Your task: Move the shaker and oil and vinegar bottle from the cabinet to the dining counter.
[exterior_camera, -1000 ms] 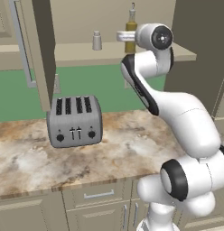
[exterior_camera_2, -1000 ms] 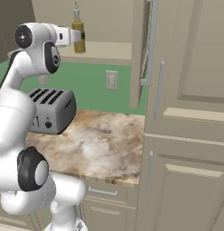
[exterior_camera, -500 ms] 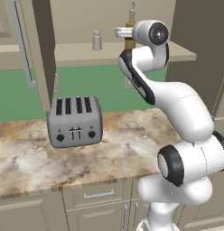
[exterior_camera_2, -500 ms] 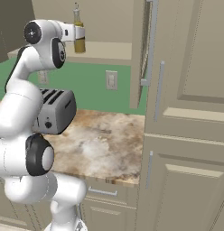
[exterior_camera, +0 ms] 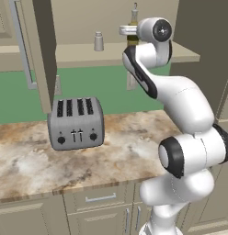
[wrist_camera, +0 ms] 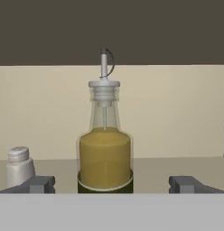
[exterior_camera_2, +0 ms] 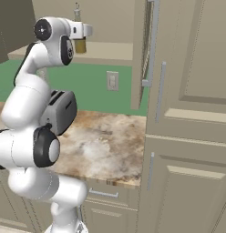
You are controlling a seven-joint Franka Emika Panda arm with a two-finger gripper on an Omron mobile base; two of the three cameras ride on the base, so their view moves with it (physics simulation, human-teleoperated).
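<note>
Reaching up to the open cabinet (exterior_camera: 111, 53), the white arm has its gripper (wrist_camera: 113, 185) level with the shelf and pointed straight at the oil and vinegar bottle (wrist_camera: 105, 149). In the hand view the two dark fingertips (wrist_camera: 39, 184) sit wide apart, one on each side of the bottle's body, with clear gaps between them and the glass, so nothing is clamped. The bottle stands upright on the beige shelf, olive-yellow liquid up to the shoulder, a dark band around the middle and a pale stopper with a thin spout on top. The shaker (wrist_camera: 18, 166) is upright on the same shelf, off to the left of the bottle in the hand view and a bit further back; in the left base view it's the little silver cylinder (exterior_camera: 98, 41) near the middle of the shelf, well apart from the bottle (exterior_camera: 133, 18), which peeks up behind the robot's wrist. From the right base view the bottle (exterior_camera_2: 79, 42) shows just past the hand. Below the cabinet, a silver four-slot toaster (exterior_camera: 76, 123) sits on the marbled worktop (exterior_camera: 28, 160) against the green backsplash (exterior_camera: 102, 89). One cabinet door (exterior_camera: 42, 50) hangs open on the left.
</note>
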